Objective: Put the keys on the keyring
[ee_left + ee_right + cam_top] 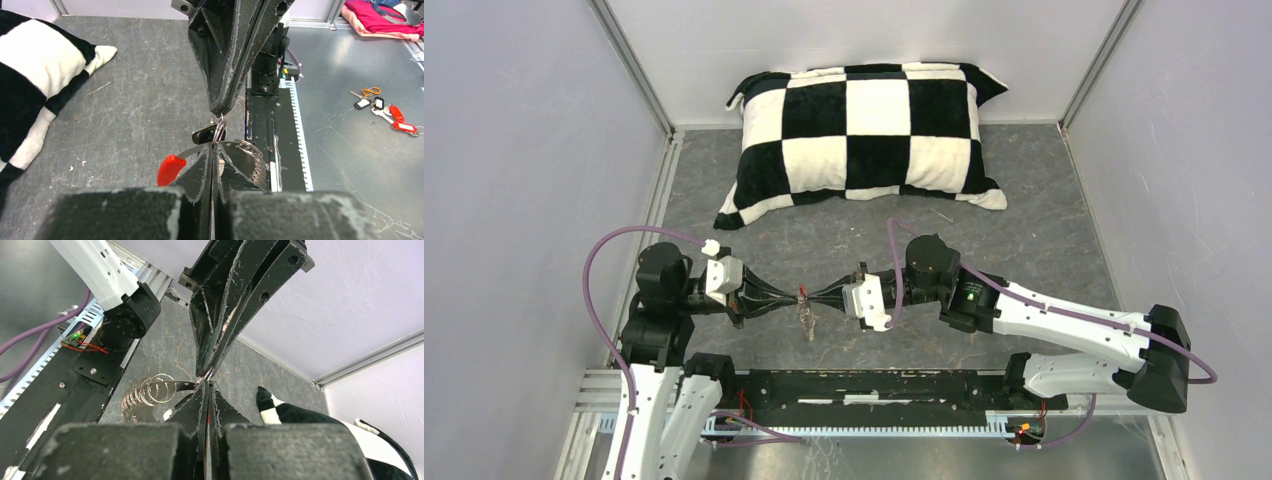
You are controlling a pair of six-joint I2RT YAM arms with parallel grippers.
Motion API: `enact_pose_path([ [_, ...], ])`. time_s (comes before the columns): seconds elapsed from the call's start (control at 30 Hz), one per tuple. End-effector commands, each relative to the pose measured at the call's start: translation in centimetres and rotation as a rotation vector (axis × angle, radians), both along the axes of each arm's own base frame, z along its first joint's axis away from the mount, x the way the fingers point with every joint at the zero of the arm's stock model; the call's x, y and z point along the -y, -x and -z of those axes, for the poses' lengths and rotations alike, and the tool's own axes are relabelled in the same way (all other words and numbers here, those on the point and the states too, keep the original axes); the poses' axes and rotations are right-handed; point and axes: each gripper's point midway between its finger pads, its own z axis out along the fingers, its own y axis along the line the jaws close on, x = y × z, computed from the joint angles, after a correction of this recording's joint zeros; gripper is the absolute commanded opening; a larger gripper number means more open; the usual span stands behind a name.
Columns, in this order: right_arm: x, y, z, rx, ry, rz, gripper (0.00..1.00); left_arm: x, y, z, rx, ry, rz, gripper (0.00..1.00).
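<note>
My two grippers meet tip to tip above the grey table, the left gripper (792, 296) facing the right gripper (816, 295). The left gripper (214, 147) is shut on the keyring's flat metal end. Its red sleeve (170, 170) sticks out on one side and its silvery coil (255, 162) hangs on the other. The coil (145, 394) also shows in the right wrist view and dangles below the tips in the top view as the keyring (808, 320). The right gripper (207, 385) is shut on a small split ring carrying a black-headed key (204, 134), pressed against the left tips.
A black-and-white checked pillow (864, 135) lies at the back of the table. The black base rail (874, 385) runs along the near edge. On the metal surface beyond it lie a bunch of tagged keys (382, 107) and a pink cloth (380, 17).
</note>
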Motion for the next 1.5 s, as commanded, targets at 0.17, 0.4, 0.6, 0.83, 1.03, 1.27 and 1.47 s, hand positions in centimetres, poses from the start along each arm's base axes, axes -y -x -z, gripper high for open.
enact_pose_path([
  [0.17, -0.4, 0.8, -4.2, 0.035, -0.086, -0.052, 0.0, 0.1, 0.1, -0.5, 0.04, 0.005, 0.02, 0.02],
  [0.4, -1.1, 1.0, -4.1, 0.041, -0.058, -0.087, 0.0, 0.1, 0.0, -0.6, 0.041, 0.005, 0.021, 0.02],
  [0.6, -1.4, 0.9, -3.6, 0.039, -0.04, -0.087, 0.0, 0.1, 0.1, -0.7, 0.044, 0.006, 0.023, 0.02],
  [0.83, 1.8, -2.7, -1.1, -0.008, 0.014, 0.137, 0.13, 0.0, 0.1, -0.3, 0.045, -0.001, 0.02, 0.02],
  [1.03, 7.4, -4.0, 5.1, -0.176, 0.005, 0.347, 0.51, 0.0, 0.1, -0.2, 0.047, -0.004, 0.02, 0.02],
  [1.27, 9.7, -0.4, 13.9, -0.378, 0.132, 0.292, 0.97, 0.0, 0.2, -0.6, 0.062, -0.003, 0.022, 0.02],
  [1.47, 10.3, 2.1, 19.5, -0.256, 0.339, 0.152, 0.81, 0.0, 0.1, -0.8, 0.064, -0.004, 0.019, 0.02],
])
